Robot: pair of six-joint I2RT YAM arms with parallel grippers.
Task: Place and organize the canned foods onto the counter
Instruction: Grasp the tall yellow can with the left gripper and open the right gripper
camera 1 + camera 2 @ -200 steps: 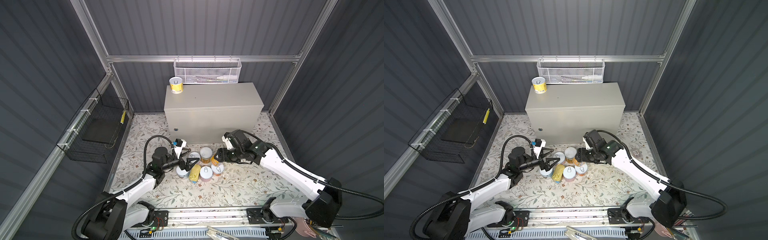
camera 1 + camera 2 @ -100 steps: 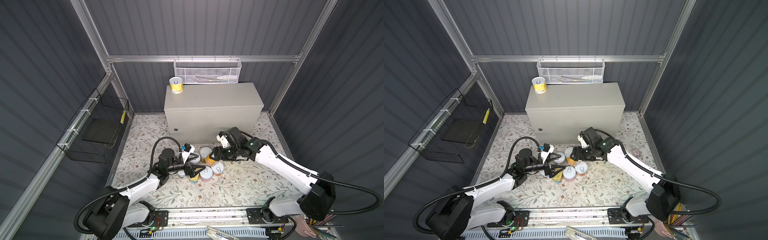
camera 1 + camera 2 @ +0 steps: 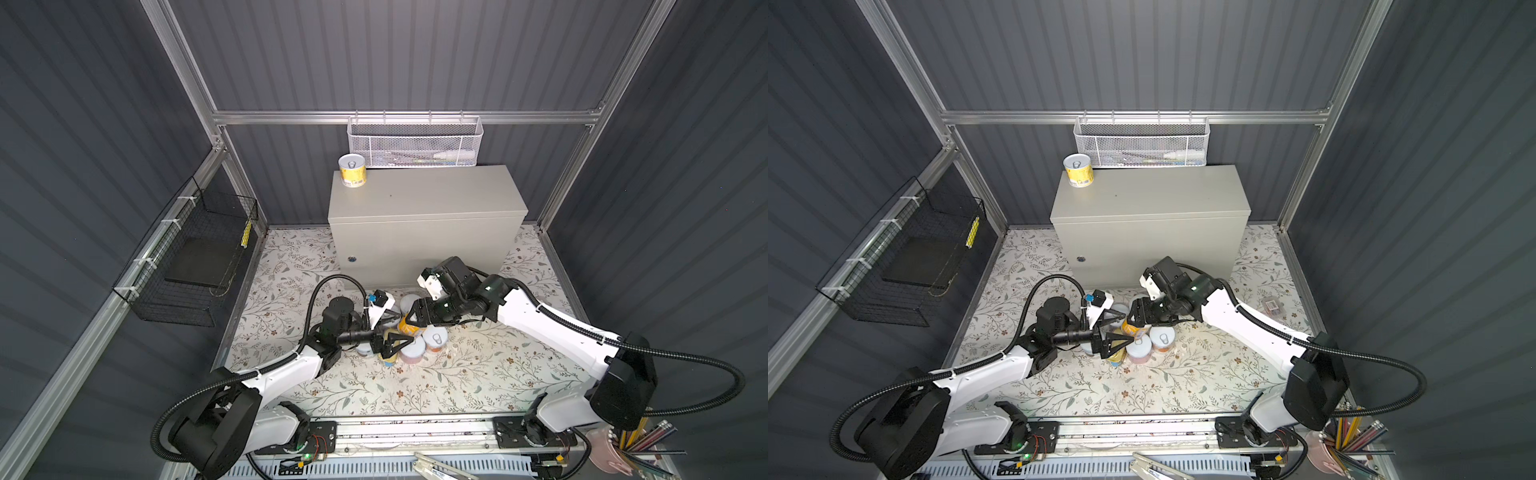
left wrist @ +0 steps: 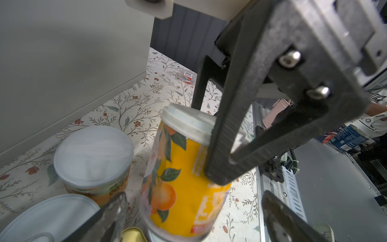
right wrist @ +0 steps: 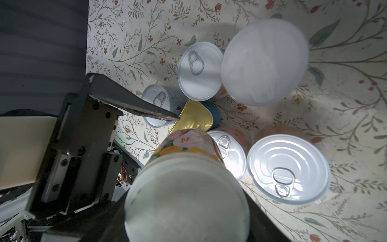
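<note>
Wall on left: a black wire basket [image 3: 195, 266] hangs from the side rail, well apart from the cans.

Left claw: the left claw [image 3: 405, 328] lies low over the floral mat [image 3: 457, 382] with its jaws wide apart. In the left wrist view its fingertips [image 4: 109, 218] stand on either side of the can the other arm holds. Whether they touch it cannot be told.

Can already up: a round yellow-labelled can with a silver pull-tab lid [image 3: 352, 170] stands upright at the back left corner of the counter, a large light-grey metal cabinet [image 3: 424, 195] with a small round lock on its front.

Cans on mat: six tins cluster just in front of the counter.
- a round can with a plain white lid [image 5: 265, 60]
- a smaller silver pull-tab can [image 5: 200, 69] just beside it
- a grey-labelled can standing upright
- a rectangular gold-topped tin [image 5: 194, 117] next to that one
- a pink-labelled pull-tab can [image 5: 228, 155]
- a wide orange-labelled pull-tab can [image 5: 289, 169]

Held can: a tall orange-and-yellow fruit-print can with a white plastic lid [image 4: 184, 184] is tilted above the cluster. Whether its base is clear of the mat cannot be told.

Right claw: the right claw [image 3: 411, 318] is clamped on the sides of the fruit-print can.

Back rail: a white mesh basket [image 3: 413, 143] hangs just behind the counter.

Near right corner: a pink cup of pencils [image 3: 611, 453] stands outside the mat.
</note>
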